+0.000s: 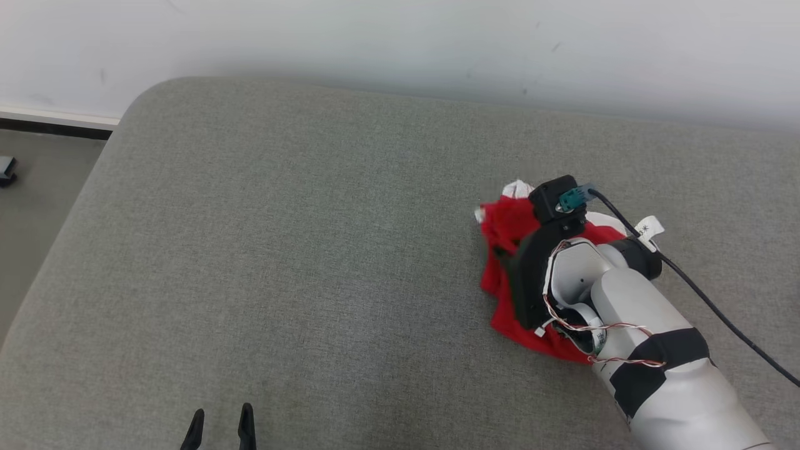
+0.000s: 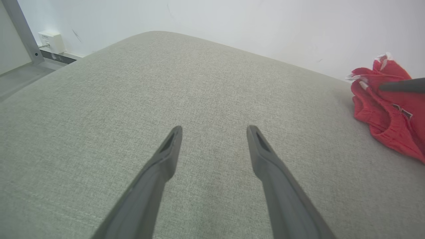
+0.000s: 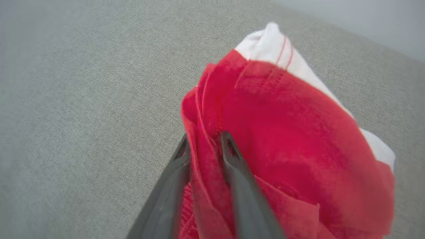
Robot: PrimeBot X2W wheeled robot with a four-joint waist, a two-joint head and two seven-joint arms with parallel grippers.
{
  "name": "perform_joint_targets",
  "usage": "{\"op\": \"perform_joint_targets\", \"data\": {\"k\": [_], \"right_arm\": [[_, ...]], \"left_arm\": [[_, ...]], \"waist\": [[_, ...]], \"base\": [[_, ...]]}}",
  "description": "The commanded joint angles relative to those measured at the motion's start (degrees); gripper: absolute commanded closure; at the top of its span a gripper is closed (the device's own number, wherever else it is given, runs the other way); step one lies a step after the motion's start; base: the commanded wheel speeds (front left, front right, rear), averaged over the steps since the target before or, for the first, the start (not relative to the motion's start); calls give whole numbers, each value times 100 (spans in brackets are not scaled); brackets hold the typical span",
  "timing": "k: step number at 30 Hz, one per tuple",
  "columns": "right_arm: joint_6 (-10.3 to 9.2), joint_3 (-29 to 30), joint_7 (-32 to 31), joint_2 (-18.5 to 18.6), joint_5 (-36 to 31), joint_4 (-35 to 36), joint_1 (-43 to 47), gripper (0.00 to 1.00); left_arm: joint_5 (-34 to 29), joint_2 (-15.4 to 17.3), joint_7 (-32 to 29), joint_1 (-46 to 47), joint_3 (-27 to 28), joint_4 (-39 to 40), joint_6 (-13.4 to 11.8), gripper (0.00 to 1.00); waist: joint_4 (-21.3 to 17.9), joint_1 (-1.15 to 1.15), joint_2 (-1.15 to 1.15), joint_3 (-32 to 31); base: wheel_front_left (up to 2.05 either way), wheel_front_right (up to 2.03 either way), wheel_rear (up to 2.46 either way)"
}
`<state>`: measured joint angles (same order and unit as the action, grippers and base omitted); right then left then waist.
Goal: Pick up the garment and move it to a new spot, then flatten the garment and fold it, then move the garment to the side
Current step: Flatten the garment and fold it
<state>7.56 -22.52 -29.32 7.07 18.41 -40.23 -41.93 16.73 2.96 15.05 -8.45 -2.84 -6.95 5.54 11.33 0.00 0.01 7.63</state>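
Red garment (image 1: 507, 230), white trim, lies bunched at right of centre in the head view on the grey cushion (image 1: 300, 237). Judged light, limp and non-slip; a single pinch will lift it as a hanging bundle, so a hem or waistband edge is the better hold.

Right claw (image 3: 203, 142): fingers nearly together, a fold of red cloth pinched between them. The forearm enters from the lower right, wrist pitched down over the heap.

Left claw (image 1: 220, 420): bottom edge, fingers parted, empty, above bare cushion.
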Motion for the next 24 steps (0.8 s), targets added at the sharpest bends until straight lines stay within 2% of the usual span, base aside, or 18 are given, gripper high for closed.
{"op": "perform_joint_targets", "data": {"k": [1,7,15,16,17,18,19,20,24], "right_arm": [[-16,-39,53,36,124,54,-36,0],[-16,58,518,346,508,363,-126,0],[-16,619,1007,729,107,190,256,0],[-16,679,1042,764,19,131,337,7],[-16,719,1074,779,-62,74,420,29],[-16,748,1103,760,-139,23,505,68],[-16,772,1142,740,-225,-33,595,96],[-16,778,1182,719,-304,-87,673,100],[-16,719,1364,554,-497,-253,850,100]], "left_arm": [[18,-10,15,12,15,-15,-6,0],[-14,-10,15,-49,70,9,-14,0],[-37,-11,15,-68,44,19,-6,0],[-35,-11,15,-68,46,13,-5,0],[-33,-10,15,-68,46,7,-5,0],[-33,-11,15,-67,49,1,-1,0],[-36,-10,15,-64,51,-6,6,0],[-42,-9,15,-61,56,-14,14,0],[-59,-10,15,-47,89,-21,38,0]], "waist": [[-11,0,-1,-17],[-160,0,-1,-130],[-318,0,-1,-227],[-325,0,-1,-234],[-331,0,-1,-238],[-335,0,-1,-241],[-336,0,-1,-242],[-337,0,-1,-242],[-340,0,-1,-231]], "base": [[0,0,0],[0,0,0],[0,0,0],[0,0,0],[0,0,0],[0,0,0],[0,0,0],[0,0,0],[0,0,0]]}}
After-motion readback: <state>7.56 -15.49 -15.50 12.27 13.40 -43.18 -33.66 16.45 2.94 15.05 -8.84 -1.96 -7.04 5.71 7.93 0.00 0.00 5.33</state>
